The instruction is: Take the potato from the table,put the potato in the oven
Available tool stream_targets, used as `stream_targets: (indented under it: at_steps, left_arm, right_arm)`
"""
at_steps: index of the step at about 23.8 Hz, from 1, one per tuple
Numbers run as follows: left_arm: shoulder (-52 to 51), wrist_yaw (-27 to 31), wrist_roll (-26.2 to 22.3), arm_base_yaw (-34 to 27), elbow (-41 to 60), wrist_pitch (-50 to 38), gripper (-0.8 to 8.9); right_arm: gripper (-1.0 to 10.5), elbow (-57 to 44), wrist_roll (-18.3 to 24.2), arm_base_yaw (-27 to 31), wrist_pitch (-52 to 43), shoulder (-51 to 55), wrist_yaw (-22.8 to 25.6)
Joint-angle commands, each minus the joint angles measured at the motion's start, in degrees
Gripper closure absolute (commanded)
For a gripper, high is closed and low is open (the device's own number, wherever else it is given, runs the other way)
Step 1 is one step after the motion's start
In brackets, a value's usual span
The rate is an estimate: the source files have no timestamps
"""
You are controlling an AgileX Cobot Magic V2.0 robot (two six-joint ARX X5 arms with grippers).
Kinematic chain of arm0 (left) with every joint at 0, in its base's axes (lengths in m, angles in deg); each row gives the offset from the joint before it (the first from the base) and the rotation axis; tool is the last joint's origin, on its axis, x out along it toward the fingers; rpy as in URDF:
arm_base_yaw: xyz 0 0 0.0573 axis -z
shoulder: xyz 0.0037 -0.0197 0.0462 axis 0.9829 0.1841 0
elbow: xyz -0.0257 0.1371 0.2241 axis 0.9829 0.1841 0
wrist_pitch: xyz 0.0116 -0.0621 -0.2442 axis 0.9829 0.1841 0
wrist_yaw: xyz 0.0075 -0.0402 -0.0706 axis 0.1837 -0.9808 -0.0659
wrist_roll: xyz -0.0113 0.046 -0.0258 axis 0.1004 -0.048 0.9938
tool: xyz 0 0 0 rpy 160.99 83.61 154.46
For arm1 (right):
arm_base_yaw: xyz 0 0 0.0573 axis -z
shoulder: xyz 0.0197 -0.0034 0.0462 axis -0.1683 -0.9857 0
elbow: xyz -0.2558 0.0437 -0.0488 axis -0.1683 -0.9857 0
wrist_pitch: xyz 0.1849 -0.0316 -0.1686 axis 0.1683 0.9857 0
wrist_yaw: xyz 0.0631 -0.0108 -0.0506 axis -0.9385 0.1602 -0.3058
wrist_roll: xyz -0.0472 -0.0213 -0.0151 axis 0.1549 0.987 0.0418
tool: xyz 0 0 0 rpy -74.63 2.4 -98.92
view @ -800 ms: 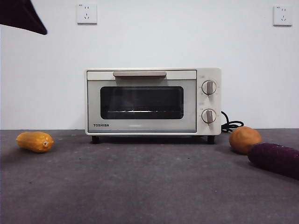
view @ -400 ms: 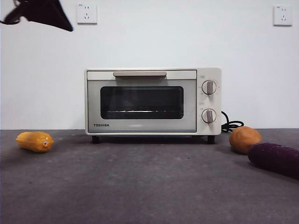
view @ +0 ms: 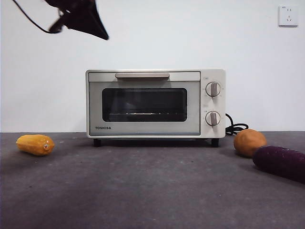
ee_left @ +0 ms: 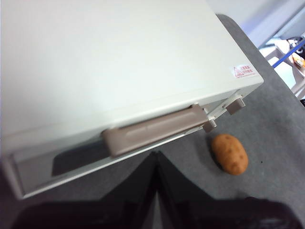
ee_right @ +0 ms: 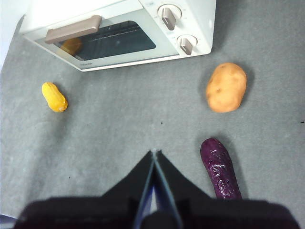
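Potato first: the round, smooth orange-brown potato (view: pixel 249 142) sits untouched near the right edge of the rough dark grey table (view: pixel 143 191), just beside the long dark purple vegetable (view: pixel 281 162). The cream-white boxy oven (view: pixel 156 103) says TOSHIBA; its door is shut, so the potato could bump the glass. Left gripper (ee_left: pixel 155 157) hangs above the beige handle (ee_left: pixel 152 130), jaws together, holding nothing. Right gripper (ee_right: pixel 155 155) waits, pinched closed and empty.

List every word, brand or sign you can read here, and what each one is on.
"TOSHIBA": on the oven door's lower corner, front view.
Red warning sticker on the oven's top: print too small to read.
Marks around the two knobs: too small to read.
Wall socket: its small mark is unreadable.
Nothing else carries text.
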Motion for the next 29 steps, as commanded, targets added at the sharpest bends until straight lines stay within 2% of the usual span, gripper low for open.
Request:
stream_targets:
  at_steps: [1,5,10,16,25,29]
  left_arm:
    - [3.19,0.02,-1.16,0.85,-3.17,0.5,8.19]
    - [8.87,0.17,-1.11,2.1,-7.58,1.01,8.19]
    - [12.74,2.73,-0.96,3.41,-7.78,-0.61,8.19]
    - [13.84,5.22,-0.98,4.0,-7.78,-2.97,8.19]
    - [14.91,7.54,-1.68,4.74,-7.78,-0.87,8.19]
    - [15.74,8.02,-3.58,5.57,-7.78,0.72,8.19]
  right_arm:
    - [9.5,0.31,0.98,0.02,0.37,-0.15,-0.2]
    - [9.5,0.31,1.29,0.02,0.61,-0.15,-0.2]
    - [9.5,0.31,1.68,0.02,0.68,-0.15,-0.2]
    - [9.5,0.31,2.38,0.02,0.74,-0.15,-0.17]
    - [9.5,0.31,2.36,0.02,0.7,-0.15,-0.17]
    - [9.5,0.31,2.36,0.02,1.33,-0.15,-0.17]
